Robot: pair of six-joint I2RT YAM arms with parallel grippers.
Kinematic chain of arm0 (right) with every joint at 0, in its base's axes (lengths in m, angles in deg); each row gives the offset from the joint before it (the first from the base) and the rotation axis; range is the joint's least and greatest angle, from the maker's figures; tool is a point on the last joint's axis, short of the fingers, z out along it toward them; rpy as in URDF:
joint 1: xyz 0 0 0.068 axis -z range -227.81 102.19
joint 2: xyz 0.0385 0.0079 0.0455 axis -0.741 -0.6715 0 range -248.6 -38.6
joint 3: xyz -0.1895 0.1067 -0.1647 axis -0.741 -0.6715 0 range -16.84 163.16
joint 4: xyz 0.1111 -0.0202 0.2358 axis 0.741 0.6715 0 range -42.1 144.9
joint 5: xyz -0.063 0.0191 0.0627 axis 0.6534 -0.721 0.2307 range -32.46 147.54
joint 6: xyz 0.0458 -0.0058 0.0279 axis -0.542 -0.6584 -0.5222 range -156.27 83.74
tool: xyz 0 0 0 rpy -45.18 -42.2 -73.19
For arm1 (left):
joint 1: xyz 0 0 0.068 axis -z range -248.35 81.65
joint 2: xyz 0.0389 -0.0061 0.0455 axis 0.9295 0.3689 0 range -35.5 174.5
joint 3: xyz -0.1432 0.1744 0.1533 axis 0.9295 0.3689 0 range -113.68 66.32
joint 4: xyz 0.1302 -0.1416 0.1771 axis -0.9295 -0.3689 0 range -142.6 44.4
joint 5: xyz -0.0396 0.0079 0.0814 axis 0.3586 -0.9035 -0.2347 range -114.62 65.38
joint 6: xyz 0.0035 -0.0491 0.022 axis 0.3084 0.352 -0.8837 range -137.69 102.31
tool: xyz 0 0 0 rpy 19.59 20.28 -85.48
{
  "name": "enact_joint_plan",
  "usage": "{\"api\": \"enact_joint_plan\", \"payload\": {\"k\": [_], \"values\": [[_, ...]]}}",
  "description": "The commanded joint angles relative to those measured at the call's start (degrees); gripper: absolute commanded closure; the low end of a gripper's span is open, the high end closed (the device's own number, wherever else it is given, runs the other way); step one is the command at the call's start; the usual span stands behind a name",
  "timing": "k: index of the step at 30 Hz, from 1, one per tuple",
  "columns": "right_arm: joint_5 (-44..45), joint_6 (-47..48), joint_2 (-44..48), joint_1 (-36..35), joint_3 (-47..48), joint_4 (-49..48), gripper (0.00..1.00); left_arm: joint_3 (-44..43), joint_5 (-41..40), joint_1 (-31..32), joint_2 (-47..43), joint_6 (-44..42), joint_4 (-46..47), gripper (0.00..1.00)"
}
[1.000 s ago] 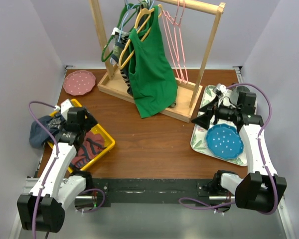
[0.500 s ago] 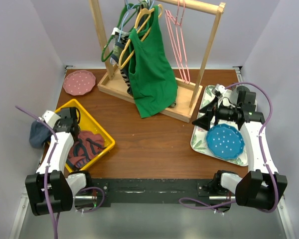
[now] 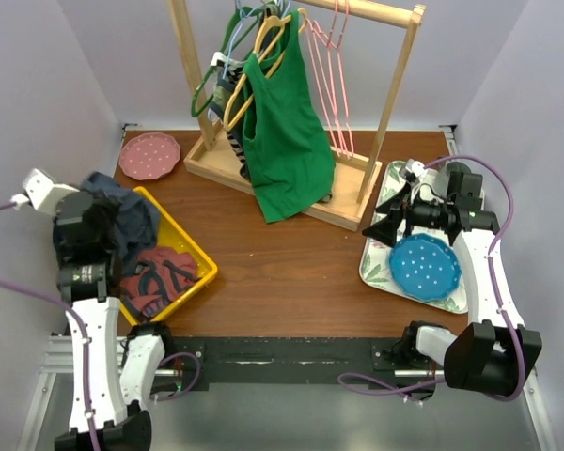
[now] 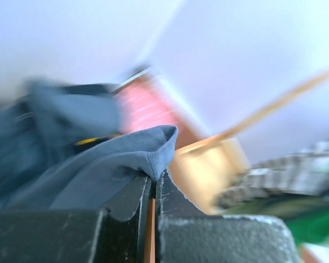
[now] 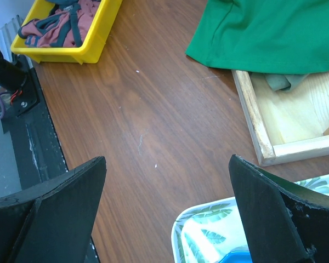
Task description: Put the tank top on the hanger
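Navy, limp and light, probably slipping easily: clamping the tank top [image 3: 122, 214] by a folded hem in closed left fingers [image 4: 148, 185], dangling it above the yellow bin [image 3: 203, 264], holding right fingers [image 3: 381, 228] wide apart, empty, wanting a shoulder-strap grip for the pink hanger [image 3: 343, 94].

Table [image 3: 282, 272] from above, arm bases at the near edge. At far centre, a clothes rack [image 3: 395, 85] on its base. On the rail, a cluster of hangers [image 3: 227, 75] toward the left, with a second tank top [image 3: 282, 132] hanging down the middle. To their right, near the right post, the hanger [image 3: 336, 85]. Left of the rack, at the far left corner, a small plate [image 3: 149, 155]. At near left, a bin [image 3: 202, 268] with clothes [image 3: 160, 272] inside. Above the bin's far left corner, the tank top [image 3: 122, 211], pinched in the left gripper [image 4: 154, 178]. At right, a tray [image 3: 376, 254] with a plate [image 3: 424, 267] on it. Over the tray's left edge, the right gripper [image 3: 383, 228].
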Motion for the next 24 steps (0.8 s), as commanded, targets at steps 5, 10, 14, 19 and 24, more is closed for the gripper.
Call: {"api": "enact_joint_plan", "payload": {"k": [5,10,14,19,24], "values": [[0.43,0.63,-0.16,-0.18,2.02,-0.48,0.01,-21.27,32.64,1.46,7.45,-3.67,14.03,1.00],[0.70,0.72,-0.34,-0.27,1.94,-0.74,0.01,-32.73,40.73,7.16,13.77,-1.74,17.80,1.00],[0.87,0.89,-0.34,-0.27,1.85,-0.66,0.01,-36.95,45.13,11.91,16.25,2.04,21.68,1.00],[1.05,1.24,-0.51,-0.27,1.85,-0.74,0.01,-39.33,48.91,16.40,17.91,4.94,25.54,1.00],[1.66,1.42,-1.04,-0.27,1.76,-0.74,0.01,-45.04,51.64,22.64,21.60,7.49,30.47,1.00]]}}
